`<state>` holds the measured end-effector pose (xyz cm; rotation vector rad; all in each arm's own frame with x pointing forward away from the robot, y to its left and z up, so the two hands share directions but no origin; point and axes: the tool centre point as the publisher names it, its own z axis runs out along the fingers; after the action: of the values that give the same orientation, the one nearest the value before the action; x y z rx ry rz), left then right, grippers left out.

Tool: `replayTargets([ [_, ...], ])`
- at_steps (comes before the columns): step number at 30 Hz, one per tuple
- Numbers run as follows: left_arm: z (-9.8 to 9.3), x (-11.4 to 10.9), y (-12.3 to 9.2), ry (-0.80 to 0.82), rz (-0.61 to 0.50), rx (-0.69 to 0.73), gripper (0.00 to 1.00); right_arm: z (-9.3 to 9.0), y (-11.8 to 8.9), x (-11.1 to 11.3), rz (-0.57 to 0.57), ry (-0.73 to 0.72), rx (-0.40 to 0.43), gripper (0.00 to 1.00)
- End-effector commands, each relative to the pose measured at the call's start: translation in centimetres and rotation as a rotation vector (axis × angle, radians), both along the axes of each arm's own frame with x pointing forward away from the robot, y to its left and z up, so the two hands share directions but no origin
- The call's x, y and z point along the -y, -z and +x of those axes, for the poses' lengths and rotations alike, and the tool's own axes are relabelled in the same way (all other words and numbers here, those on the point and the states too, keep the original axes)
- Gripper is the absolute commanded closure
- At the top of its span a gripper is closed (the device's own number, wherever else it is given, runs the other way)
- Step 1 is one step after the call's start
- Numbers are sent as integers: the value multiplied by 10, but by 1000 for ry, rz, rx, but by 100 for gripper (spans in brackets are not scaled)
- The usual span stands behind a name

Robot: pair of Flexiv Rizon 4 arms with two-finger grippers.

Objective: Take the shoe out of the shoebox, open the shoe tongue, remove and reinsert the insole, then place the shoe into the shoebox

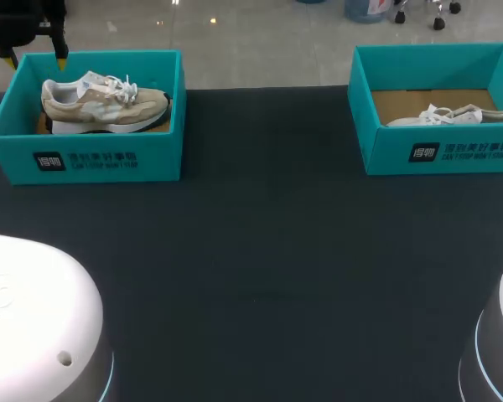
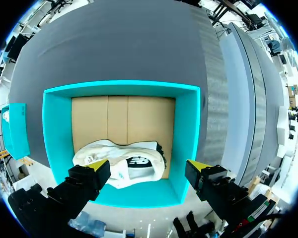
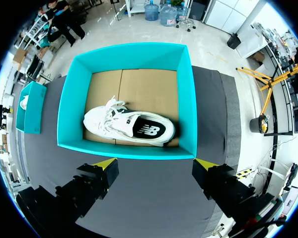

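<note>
— Where's the shoe [image 2: 120,166]?
— In the left shoebox [image 2: 57,129], just below the left fingers [image 2: 96,166]; they stand apart, its length running tip to tip
— And the right fingers [image 3: 107,165]?
— Also apart, short of the right shoebox [image 3: 188,114]

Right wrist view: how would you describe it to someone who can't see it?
A white shoe sits in an open teal shoebox on a dark table. The gripper hangs open above the table, just short of the shoebox.

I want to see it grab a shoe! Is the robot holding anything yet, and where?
Nothing is held. The left pincer and right pincer are both open; the left shoe and right shoe lie untouched.
</note>
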<state>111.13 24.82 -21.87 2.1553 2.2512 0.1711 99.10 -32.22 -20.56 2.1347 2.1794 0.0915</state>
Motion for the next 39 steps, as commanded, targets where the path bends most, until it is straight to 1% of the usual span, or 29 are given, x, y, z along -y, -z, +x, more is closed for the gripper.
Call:
replayTargets([
  [1, 2, -1, -1, 1, 1, -6, 0, 1, 0, 0, -1, 0, -2, 0],
  [10, 2, -1, -1, 1, 1, -6, 0, 1, 0, 0, -1, 0, -2, 0],
  [11, 4, -2, 1, 1, 17, 6, 0, 1, 0, 0, -1, 0, -2, 0],
  [13, 10, -6, 7, -4, 37, 19, 0, 1, 0, 0, -1, 0, -2, 0],
  [21, 36, -29, 29, -1, 22, 33, 0, 1, 0, 0, -1, 0, -2, 0],
  [28, 58, -34, 46, 15, 43, 30, 0, 1, 0, 0, -1, 0, -2, 0],
  [29, 61, -34, 48, 17, 41, 29, 2, 1, 0, 0, -1, 0, -2, 0],
  [30, 64, -34, 51, 14, 44, 23, 12, 1, 0, 0, -1, 0, -2, 0],
  [31, 66, -34, 53, 17, 48, 22, 14, 1, 0, 0, -1, 0, -2, 0],
  [32, 67, -33, 54, 23, 41, 17, 21, 1, 0, 0, -1, 0, -2, 0],
  [33, 69, -33, 55, 25, 41, 16, 33, 1, 0, 0, -1, 0, -2, 0],
  [34, 70, -32, 57, 26, 42, 15, 40, 1, 0, 0, -1, 0, -2, 0],
  [35, 70, -31, 58, 31, 34, 13, 44, 1, 0, 0, -1, 0, -2, 0],
  [36, 70, -31, 59, 34, 30, 13, 51, 1, 0, 0, -1, 0, -2, 0],
  [37, 70, -31, 61, 36, 29, 12, 53, 1, 0, 0, -1, 0, -2, 0],
  [39, 69, -31, 65, 50, 15, 8, 52, 1, 0, 0, -1, 0, -2, 0],
])
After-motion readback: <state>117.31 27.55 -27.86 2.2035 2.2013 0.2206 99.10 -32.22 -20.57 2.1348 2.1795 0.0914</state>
